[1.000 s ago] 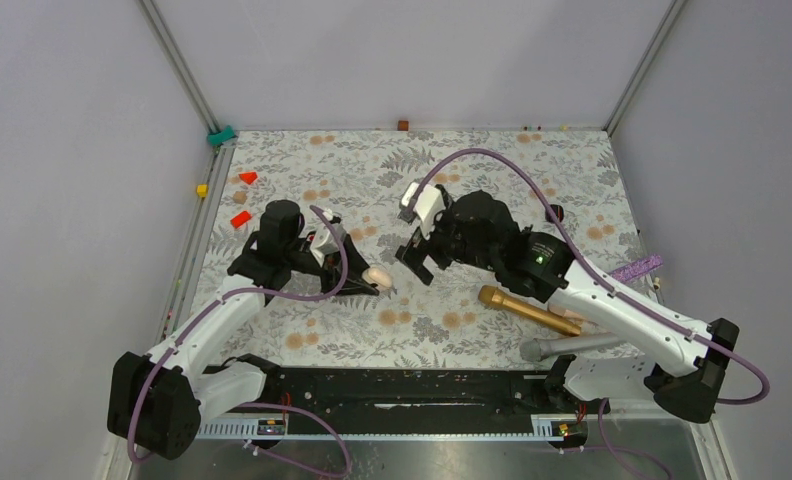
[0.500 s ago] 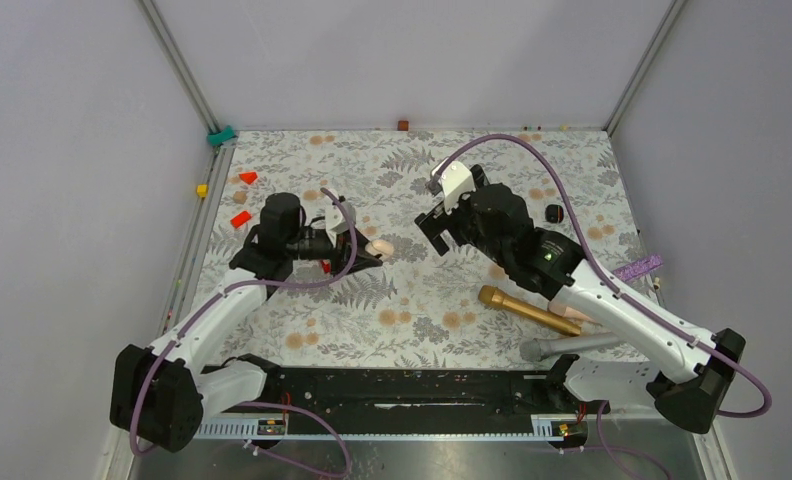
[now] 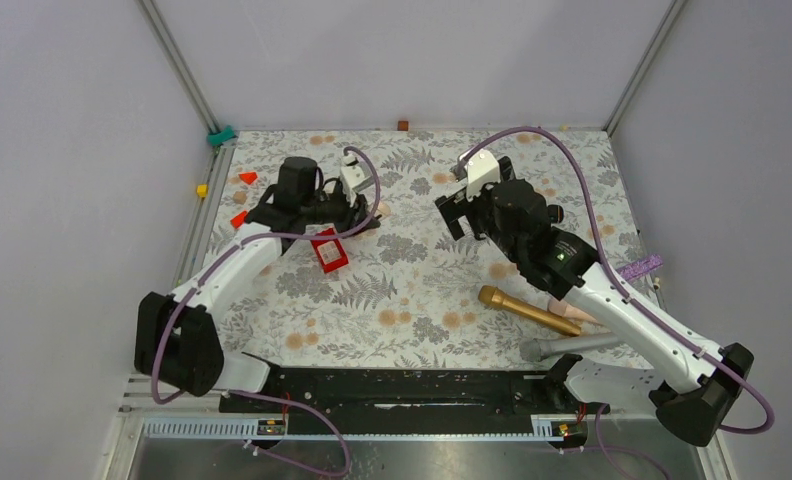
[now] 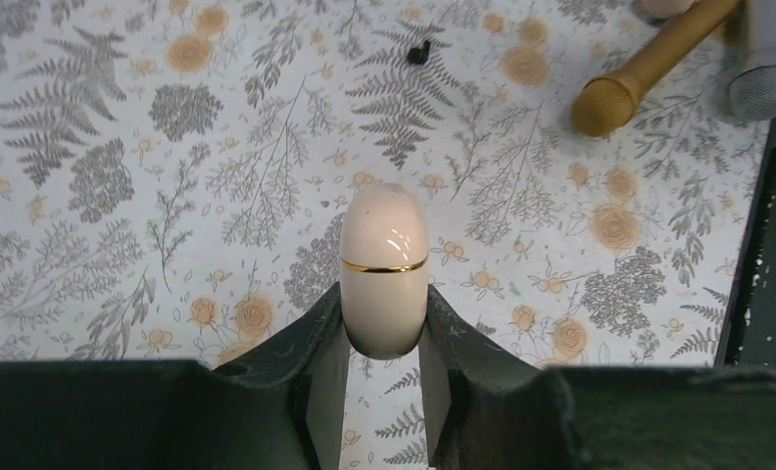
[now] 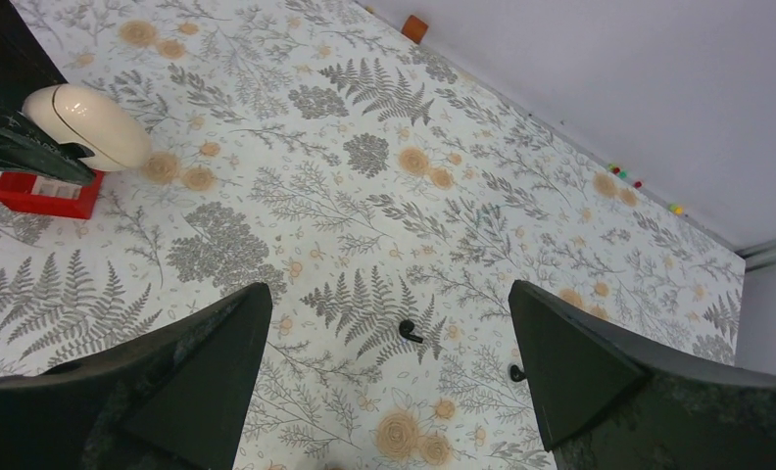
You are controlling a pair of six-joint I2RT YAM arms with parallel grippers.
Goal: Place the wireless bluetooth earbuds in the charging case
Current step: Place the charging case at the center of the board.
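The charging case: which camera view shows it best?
The left wrist view: the charging case is centred, shut, clamped in the left gripper. The right wrist view shows it at the left edge; the top view shows only a pale speck.

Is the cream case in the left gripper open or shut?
Shut: the glossy cream oval case in the left gripper shows both halves meeting at an unbroken gold band.

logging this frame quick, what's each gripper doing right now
Left gripper: closed on the cream charging case.
Right gripper: open, holding nothing.
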